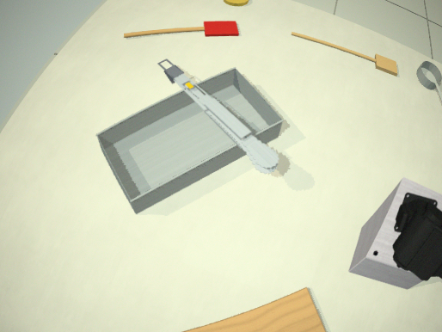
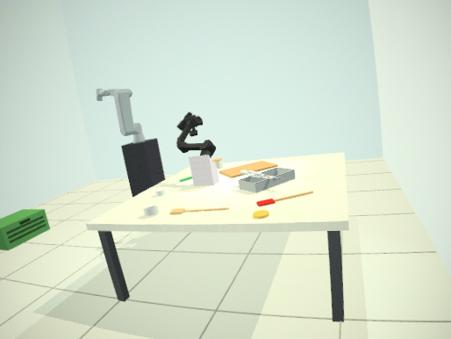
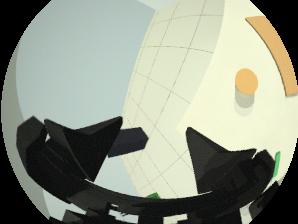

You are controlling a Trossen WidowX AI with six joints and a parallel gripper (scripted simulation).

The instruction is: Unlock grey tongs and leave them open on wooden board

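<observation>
The robot arm point(image 1: 419, 241) point(image 2: 193, 142) is black all over (rather like matte plastic), with chunky, angular links. Next to the pale block point(image 1: 383, 241) point(image 2: 203, 170), its mounting plate shows small round holes at the corners. The hand point(image 3: 154, 125) has two dark, pointed, wedge-like fingers, and a curved black body joins them.

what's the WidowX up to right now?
It's handling nothing: the gripper is open, away from the tongs. The grey tongs lie closed across the roasting tin, so pickup, unlocking and placing on the wooden board all remain.
</observation>
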